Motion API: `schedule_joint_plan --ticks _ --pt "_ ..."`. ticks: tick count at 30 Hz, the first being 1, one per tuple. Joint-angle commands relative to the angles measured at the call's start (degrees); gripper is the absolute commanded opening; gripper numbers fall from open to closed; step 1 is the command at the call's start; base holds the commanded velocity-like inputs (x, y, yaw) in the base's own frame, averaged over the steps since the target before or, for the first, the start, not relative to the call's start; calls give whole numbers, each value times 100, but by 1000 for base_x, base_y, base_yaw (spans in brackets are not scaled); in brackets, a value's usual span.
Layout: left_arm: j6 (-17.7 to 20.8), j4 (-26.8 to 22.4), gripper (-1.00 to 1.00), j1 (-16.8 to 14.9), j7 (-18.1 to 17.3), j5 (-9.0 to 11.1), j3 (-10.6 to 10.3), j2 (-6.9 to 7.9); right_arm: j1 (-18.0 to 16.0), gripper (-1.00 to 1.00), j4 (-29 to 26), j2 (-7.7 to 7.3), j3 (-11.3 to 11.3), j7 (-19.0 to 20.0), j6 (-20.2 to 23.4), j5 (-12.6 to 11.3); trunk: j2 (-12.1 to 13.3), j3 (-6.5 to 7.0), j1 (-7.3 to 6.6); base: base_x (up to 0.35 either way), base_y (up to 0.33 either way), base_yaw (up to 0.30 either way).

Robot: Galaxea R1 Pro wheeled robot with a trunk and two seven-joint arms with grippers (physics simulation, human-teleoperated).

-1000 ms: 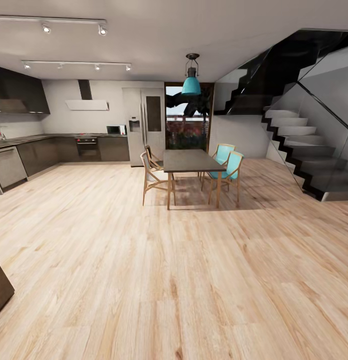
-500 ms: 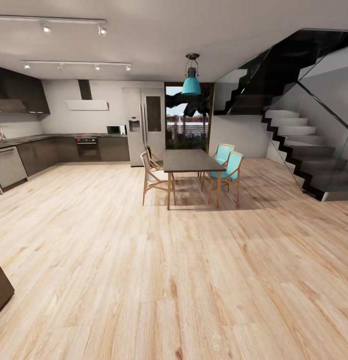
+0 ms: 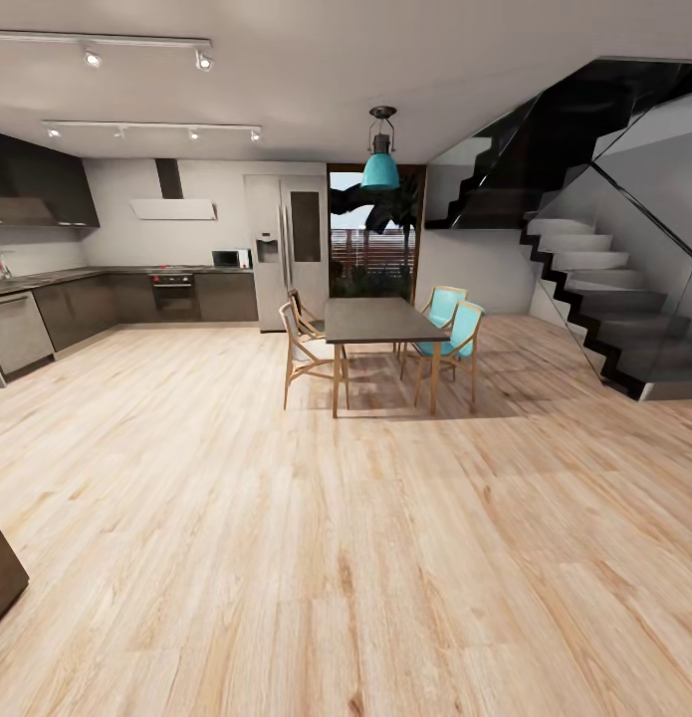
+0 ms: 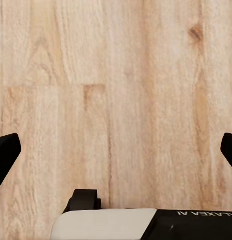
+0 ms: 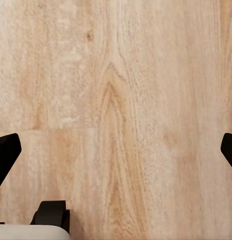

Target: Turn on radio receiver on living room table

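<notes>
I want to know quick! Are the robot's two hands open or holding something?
Left gripper: open, holding nothing, wood floor below.
Right gripper: open, holding nothing.

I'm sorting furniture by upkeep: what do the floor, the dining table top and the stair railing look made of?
The floor looks like light matte wood planks, with visible grain and knots. The dining table seems to have a dark grey matte top, perhaps stone or laminate, on wooden legs. The stair railing looks like clear glass: the steps show through it.
</notes>
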Motion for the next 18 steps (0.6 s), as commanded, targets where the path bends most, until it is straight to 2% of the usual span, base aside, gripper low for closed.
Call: schedule_joint_plan --ticks 1,18 --pt "-5 2 100 -1 0 2 0 3 1 100 0 0 1 0 0 0 0 0 0 0 0 0" --pt "-39 8 100 0 15 -6 0 14 -1 100 0 1 -4 0 1 -6 0 0 0 0 0 -7"
